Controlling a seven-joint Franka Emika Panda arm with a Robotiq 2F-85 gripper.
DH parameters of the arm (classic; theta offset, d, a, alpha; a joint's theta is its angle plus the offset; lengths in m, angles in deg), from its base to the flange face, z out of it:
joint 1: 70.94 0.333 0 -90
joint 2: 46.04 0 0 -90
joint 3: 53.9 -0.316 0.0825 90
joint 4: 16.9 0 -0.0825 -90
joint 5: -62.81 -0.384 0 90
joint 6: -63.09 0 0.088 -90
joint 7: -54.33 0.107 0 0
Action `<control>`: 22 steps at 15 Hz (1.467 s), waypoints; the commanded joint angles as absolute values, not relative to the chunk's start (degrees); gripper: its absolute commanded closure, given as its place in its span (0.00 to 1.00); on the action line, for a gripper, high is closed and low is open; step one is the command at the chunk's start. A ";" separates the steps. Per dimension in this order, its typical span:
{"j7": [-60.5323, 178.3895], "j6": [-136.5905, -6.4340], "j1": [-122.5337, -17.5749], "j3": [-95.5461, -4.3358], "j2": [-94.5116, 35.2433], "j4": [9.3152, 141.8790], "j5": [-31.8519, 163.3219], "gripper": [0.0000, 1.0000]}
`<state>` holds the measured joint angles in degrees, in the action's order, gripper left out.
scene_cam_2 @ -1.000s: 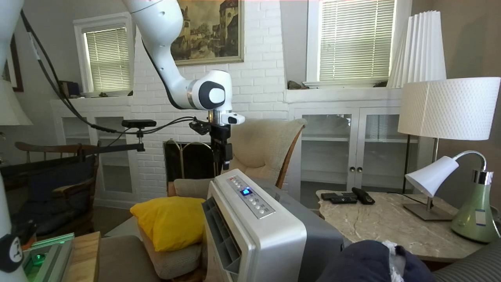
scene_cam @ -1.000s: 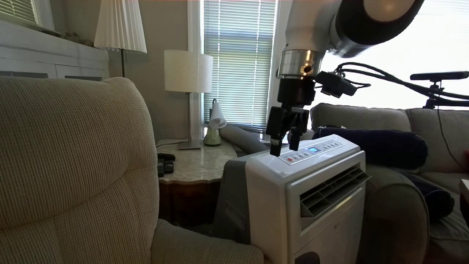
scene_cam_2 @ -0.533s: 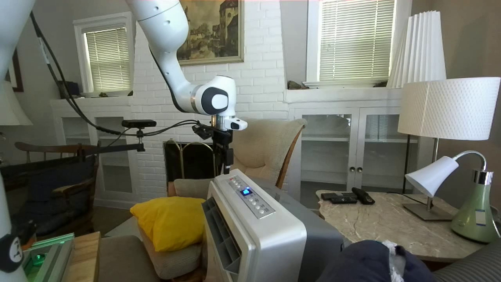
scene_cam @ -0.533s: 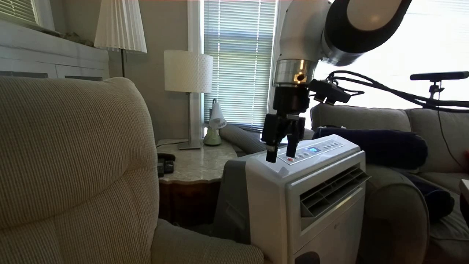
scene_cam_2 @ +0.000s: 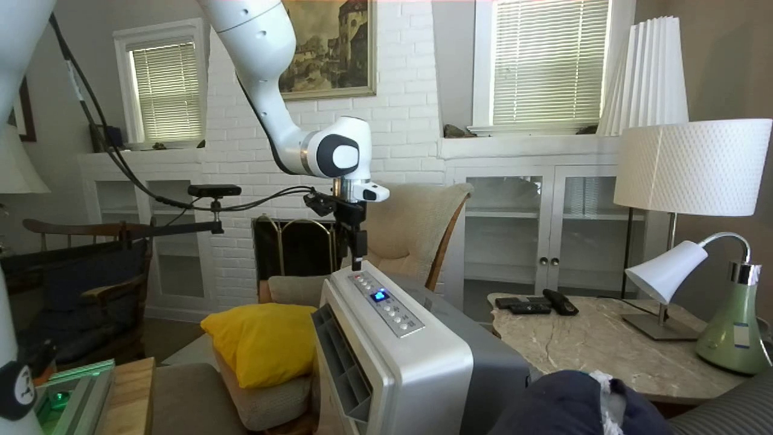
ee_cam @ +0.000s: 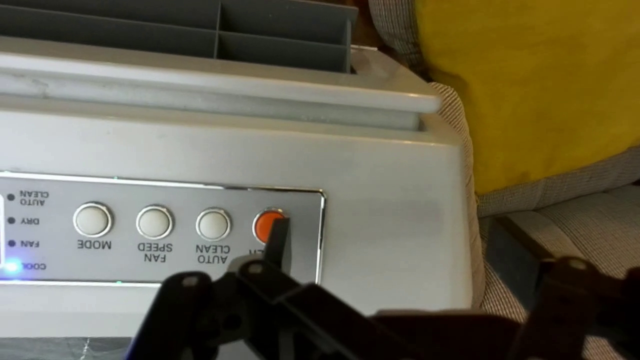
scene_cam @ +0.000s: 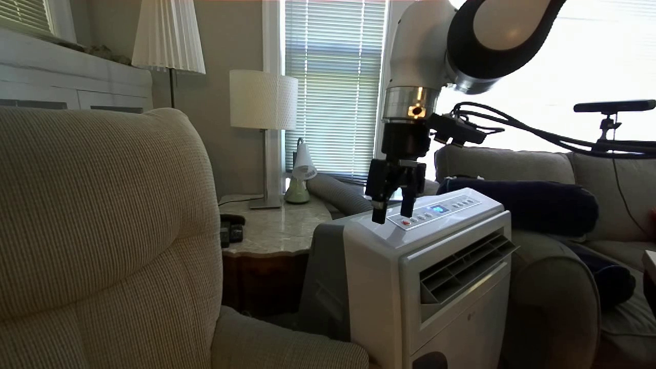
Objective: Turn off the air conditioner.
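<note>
Gripper (scene_cam: 393, 209): points down above the control panel (ee_cam: 184, 226), fingers (scene_cam: 379, 215) spread well apart, nothing held between them.
Nine-o'clock fingertip (ee_cam: 276, 242): in the wrist view it overlaps the four-o'clock edge of the orange button (ee_cam: 264, 226); contact or a slight gap, I cannot tell.
Orange button: probably the off switch, its label partly hidden. It looks small and firm, with short travel: press straight down at its middle, pinch nothing; an off-centre tip could skid onto the rim.
Blue display (scene_cam_2: 380, 295): lit, as is the COOL lamp (ee_cam: 12, 265), so switching off seems not yet done.
Air conditioner (scene_cam: 376, 287): at five o'clock from the gripper in both exterior views. Likely heavy, rigid, slick-shelled; it should stay put under a light push and needs no lifting.
Robot arm (scene_cam_2: 263, 66): against one second ago in an exterior view, it holds the gripper lower and shifted between four and five o'clock; display and louvres (scene_cam: 464, 271) look unchanged.
Yellow cushion (ee_cam: 540, 90): between one and two o'clock from the gripper in the wrist view, well apart.
</note>
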<state>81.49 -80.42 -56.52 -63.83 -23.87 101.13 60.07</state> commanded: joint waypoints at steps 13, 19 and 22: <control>78.28 -78.24 -56.37 -63.47 -21.49 99.31 57.90 0.00; 75.97 -76.61 -56.77 -63.73 -21.33 98.69 57.38 0.00; 75.03 -75.98 -56.91 -63.80 -21.71 98.67 57.16 0.00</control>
<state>77.95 -77.86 -56.58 -63.69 -22.62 100.31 59.48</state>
